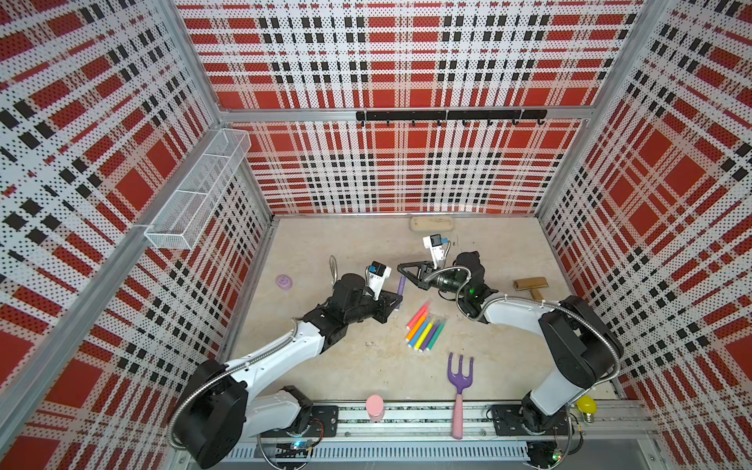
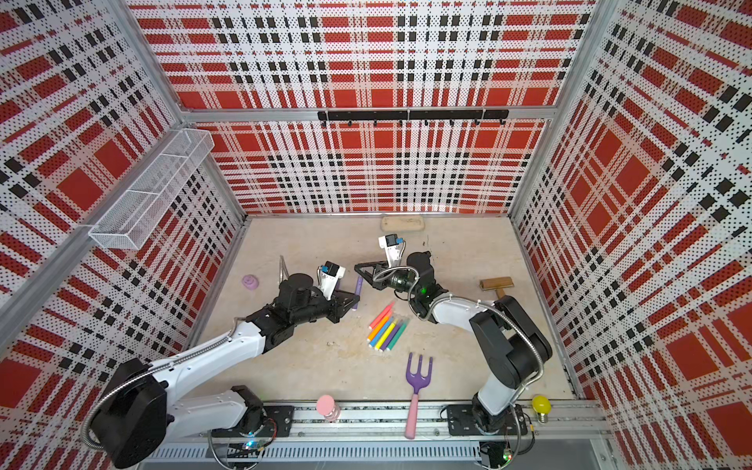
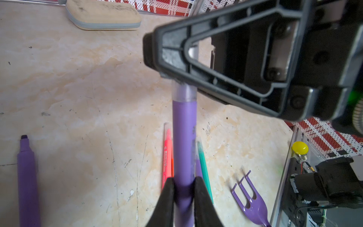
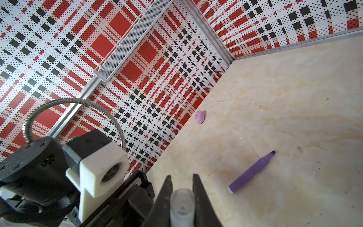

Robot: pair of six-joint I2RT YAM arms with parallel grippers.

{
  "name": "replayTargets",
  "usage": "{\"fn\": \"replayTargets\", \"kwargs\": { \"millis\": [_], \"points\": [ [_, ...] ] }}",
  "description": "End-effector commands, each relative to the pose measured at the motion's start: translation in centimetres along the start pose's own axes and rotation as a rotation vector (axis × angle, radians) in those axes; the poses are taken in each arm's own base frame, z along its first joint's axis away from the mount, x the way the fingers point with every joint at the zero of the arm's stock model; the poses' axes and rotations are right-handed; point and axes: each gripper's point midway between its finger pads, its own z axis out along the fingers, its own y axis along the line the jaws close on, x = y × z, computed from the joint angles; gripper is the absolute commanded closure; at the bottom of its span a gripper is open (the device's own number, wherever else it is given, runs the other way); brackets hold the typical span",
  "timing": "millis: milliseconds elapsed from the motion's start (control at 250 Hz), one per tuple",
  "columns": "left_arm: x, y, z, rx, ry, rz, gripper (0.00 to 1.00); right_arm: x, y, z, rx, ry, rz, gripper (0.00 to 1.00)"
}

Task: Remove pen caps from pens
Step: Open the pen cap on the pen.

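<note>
My left gripper [image 3: 184,188] is shut on the barrel of a purple pen [image 3: 184,137], held above the table. The pen's clear cap [image 3: 184,94] sits on its far end. My right gripper [image 4: 181,182] is shut on that cap [image 4: 181,204], facing the left gripper. In both top views the two grippers [image 1: 398,300] [image 1: 401,270] meet at this pen [image 1: 401,287] mid-table. Another purple pen [image 4: 251,173] lies uncapped on the table, its tip bare. Several bright pens [image 1: 425,327] lie side by side nearer the front.
A purple garden fork [image 1: 460,378] with a pink handle lies at the front, beside a pink cylinder [image 1: 374,407]. A yellow bulb [image 1: 586,407] sits front right, a wooden brush [image 1: 531,285] right, a beige block [image 1: 431,224] at the back, a purple smiley disc [image 1: 284,281] left.
</note>
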Motion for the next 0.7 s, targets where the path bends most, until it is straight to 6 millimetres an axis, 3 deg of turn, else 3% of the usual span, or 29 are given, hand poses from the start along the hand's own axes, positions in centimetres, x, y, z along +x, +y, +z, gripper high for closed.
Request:
{"fn": "replayTargets", "kwargs": {
  "millis": [0, 224, 420, 696],
  "points": [
    [2.5, -1.8, 0.8, 0.108, 0.079, -0.015, 1.0, -5.5, 1.5, 0.0, -0.008, -0.161, -0.13, 1.0],
    [4.7, -2.0, 1.4, 0.11, 0.146, -0.023, 1.0, -10.4, 3.5, 0.2, -0.068, -0.261, -0.183, 1.0],
    [6.4, -2.5, 1.5, 0.133, 0.206, -0.029, 1.0, -12.9, 4.3, -0.7, -0.053, -0.374, -0.233, 1.0],
    [8.6, -1.3, 1.9, 0.077, 0.292, -0.037, 1.0, -15.4, 3.8, -5.0, -0.039, -0.565, -0.199, 1.0]
  ]
}}
